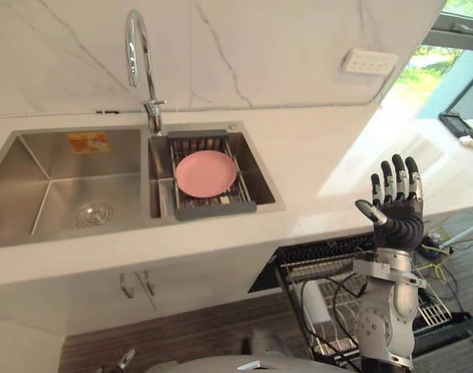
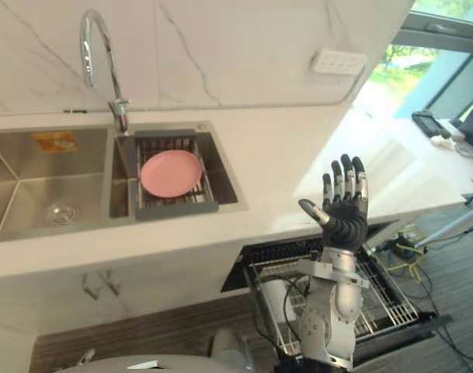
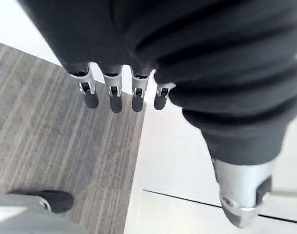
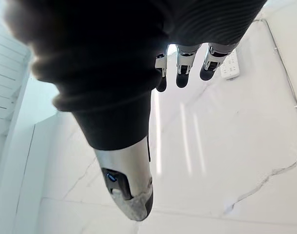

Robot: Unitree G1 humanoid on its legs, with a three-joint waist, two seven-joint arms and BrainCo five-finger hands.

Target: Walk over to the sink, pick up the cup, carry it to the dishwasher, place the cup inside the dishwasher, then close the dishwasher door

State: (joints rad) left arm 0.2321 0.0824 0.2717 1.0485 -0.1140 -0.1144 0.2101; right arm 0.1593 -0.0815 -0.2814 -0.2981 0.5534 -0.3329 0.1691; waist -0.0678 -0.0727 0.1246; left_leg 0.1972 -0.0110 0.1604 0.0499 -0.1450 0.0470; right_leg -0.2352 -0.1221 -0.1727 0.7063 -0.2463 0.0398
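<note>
brushed steel sink (image 1: 34,179), mirror-bright chrome faucet (image 1: 133,43), glossy veined stone-look wall (image 1: 259,47), smooth white countertop (image 1: 321,167) (faintly shiny), matt pink plate (image 1: 206,172), wood-grain floor (image 3: 50,146).

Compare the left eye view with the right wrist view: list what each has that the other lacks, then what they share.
Left eye view adds: the sink with its faucet, a pink plate on a grey drain rack in the smaller basin, and the pulled-out dishwasher rack below the counter. Right wrist view adds: a white slatted panel. Shared: the right hand, raised, fingers straight, holding nothing; the marble wall; the white wall plate on it.
</note>
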